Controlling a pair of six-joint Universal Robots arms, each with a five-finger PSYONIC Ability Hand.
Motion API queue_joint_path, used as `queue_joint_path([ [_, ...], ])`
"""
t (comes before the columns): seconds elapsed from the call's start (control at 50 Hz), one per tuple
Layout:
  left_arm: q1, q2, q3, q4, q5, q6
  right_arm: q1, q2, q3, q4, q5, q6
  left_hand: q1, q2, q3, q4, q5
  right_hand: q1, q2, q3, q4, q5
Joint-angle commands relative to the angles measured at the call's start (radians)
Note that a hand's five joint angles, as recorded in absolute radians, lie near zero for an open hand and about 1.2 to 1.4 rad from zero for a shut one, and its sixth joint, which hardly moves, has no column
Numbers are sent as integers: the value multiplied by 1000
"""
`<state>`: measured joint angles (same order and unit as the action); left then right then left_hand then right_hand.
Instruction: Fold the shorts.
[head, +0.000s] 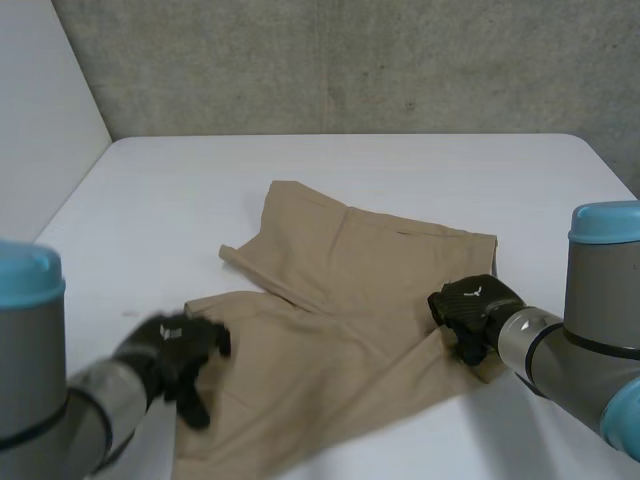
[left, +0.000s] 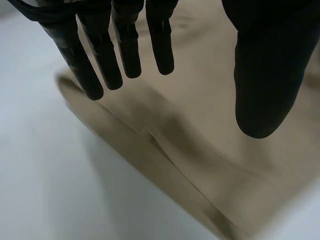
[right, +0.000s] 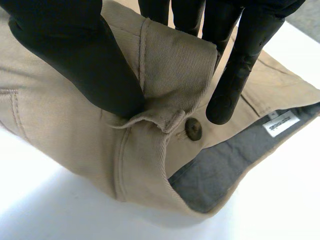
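Note:
Tan shorts (head: 350, 300) lie spread on the white table (head: 180, 190), partly folded over themselves. My left hand (head: 170, 350) hovers over the near left leg hem, and in the left wrist view its fingers (left: 125, 45) hang straight and apart above the cloth (left: 200, 150), holding nothing. My right hand (head: 475, 305) is at the right end of the shorts, on the waistband. In the right wrist view its thumb (right: 75, 55) and fingers (right: 240, 65) pinch a raised fold of the waistband (right: 175, 65), just above the button (right: 193, 129).
A grey concrete wall (head: 350, 60) stands behind the table's far edge. The grey inner lining (right: 220, 170) and a white label (right: 281, 123) show inside the open waist. Bare table lies left of the shorts (left: 50, 175) and beyond them.

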<state>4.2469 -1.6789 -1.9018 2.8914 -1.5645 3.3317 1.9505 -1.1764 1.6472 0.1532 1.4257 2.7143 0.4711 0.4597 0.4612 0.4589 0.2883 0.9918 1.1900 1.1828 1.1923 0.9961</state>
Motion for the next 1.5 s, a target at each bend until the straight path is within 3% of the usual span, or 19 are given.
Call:
queue_joint_path([
  [0.02,-12,36,-105,6,12,-8,-18,-2,3,-55,13,31,92,103,102,104,100,404,206,213,204,226],
  [0.22,-30,24,-131,110,-2,-6,-25,0,9,-107,25,97,185,197,195,198,194,404,206,213,204,226],
  [0.24,-31,19,-131,118,-3,-6,-27,0,9,-107,27,97,261,273,271,274,270,404,206,213,204,226],
  [0.26,-33,16,-128,138,-12,-3,-27,1,9,-107,26,99,579,590,589,591,587,404,206,213,204,226],
  [0.3,-38,14,-111,182,-35,-3,-27,0,8,-107,29,96,912,923,922,924,920,404,206,213,204,226],
  [0.46,-44,-48,96,345,-72,60,-22,0,-40,-104,30,38,925,937,935,937,933,404,206,213,204,226],
  [0.56,-45,-221,349,400,-78,202,-22,4,-110,-122,55,-10,925,937,935,937,933,404,206,213,204,226],
  [0.68,-62,-534,763,460,-81,369,-24,72,-260,-221,153,-24,925,937,935,937,933,404,206,213,204,226],
  [0.78,-64,-816,1114,469,-86,404,-21,194,-383,-348,188,-88,925,937,935,937,933,404,206,213,204,226],
  [0.94,-59,-1084,1365,610,-3,405,-19,428,-561,-464,254,-254,925,937,935,937,933,404,206,213,204,226],
  [0.98,-56,-1110,1374,643,24,400,-16,490,-596,-513,274,-313,925,937,935,937,933,391,193,200,190,212],
  [1.02,-54,-1128,1374,698,52,393,-15,523,-615,-556,285,-352,847,858,857,859,855,-76,-274,-267,-277,-255],
  [1.06,-59,-1130,1357,729,54,379,-12,544,-613,-610,295,-384,172,183,182,184,180,-817,-1015,-1008,-1018,-996],
  [1.08,-70,-1127,1321,762,43,359,-12,541,-607,-622,292,-384,-297,-285,-287,-284,-288,-817,-1015,-1008,-1018,-996],
  [1.14,-73,-1101,1232,810,31,319,-13,477,-546,-632,286,-348,-297,-285,-287,-284,-288,-817,-1015,-1008,-1018,-996],
  [1.24,-76,-897,976,902,18,249,-13,281,-396,-609,266,-176,-297,-285,-287,-284,-288,-817,-1015,-1008,-1018,-996],
  [1.32,-74,-745,801,893,17,241,-24,129,-282,-456,190,-74,-297,-285,-287,-284,-288,-817,-1015,-1008,-1018,-996],
  [1.46,-65,-524,529,781,-20,226,-80,96,-199,-109,101,103,-297,-285,-287,-284,-288,-761,-959,-951,-961,-939],
  [1.5,-65,-478,451,743,-20,216,-102,100,-182,-101,99,123,-297,-285,-287,-284,-288,-745,-944,-936,-946,-924],
])
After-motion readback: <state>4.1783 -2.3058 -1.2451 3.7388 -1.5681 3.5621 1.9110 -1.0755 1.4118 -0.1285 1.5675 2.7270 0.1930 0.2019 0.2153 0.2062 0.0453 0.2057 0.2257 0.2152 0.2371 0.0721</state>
